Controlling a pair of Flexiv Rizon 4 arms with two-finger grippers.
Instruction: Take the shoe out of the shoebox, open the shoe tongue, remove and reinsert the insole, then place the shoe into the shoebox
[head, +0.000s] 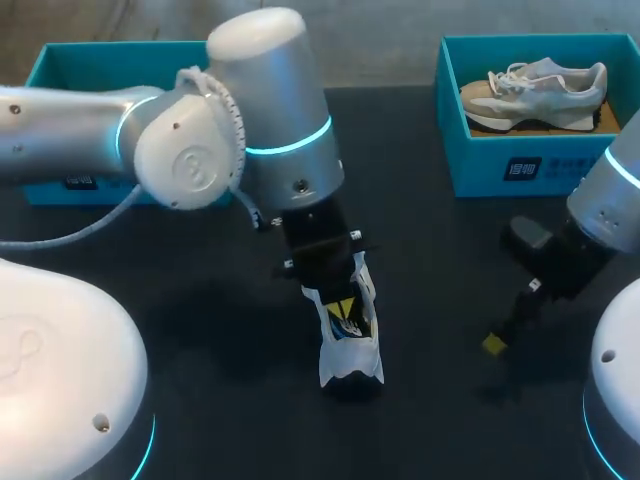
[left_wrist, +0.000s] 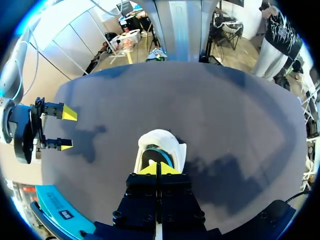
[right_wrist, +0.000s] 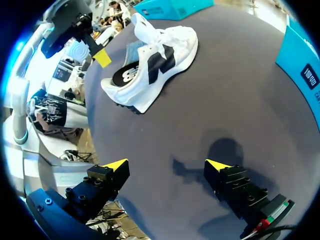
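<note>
Head view: the shoe (head: 350, 358) is out of its box and stands on the dark counter (head: 440, 260) just off centre toward 6 o'clock. The left pincer (head: 343, 308) hovers above its mouth. The left shoebox (head: 70, 60) at 10 o'clock is mostly hidden behind the left arm. The right shoebox (head: 480, 150) at 2 o'clock holds a second shoe (head: 535, 85). The right pincer (head: 493, 344) hangs at 4 o'clock, well apart from the shoe, with only one yellow tip showing.

Left wrist view: the left pincer (left_wrist: 157, 168) is closed, tip against tip, above the opening of the shoe (left_wrist: 160, 137). It is not pinching the tongue or insole. The right pincer (left_wrist: 62, 128) waits off to one side.

Right wrist view: the right pincer (right_wrist: 166, 165) is spread wide and empty. The shoe (right_wrist: 155, 57) lies well ahead of it, with the left pincer (right_wrist: 102, 57) in the air clear of its collar.

The shoe is likely light, with a soft, yielding upper and a floppy insole. The heel or sole should give the firmest hold, and the shoe may slide unless it is braced.
</note>
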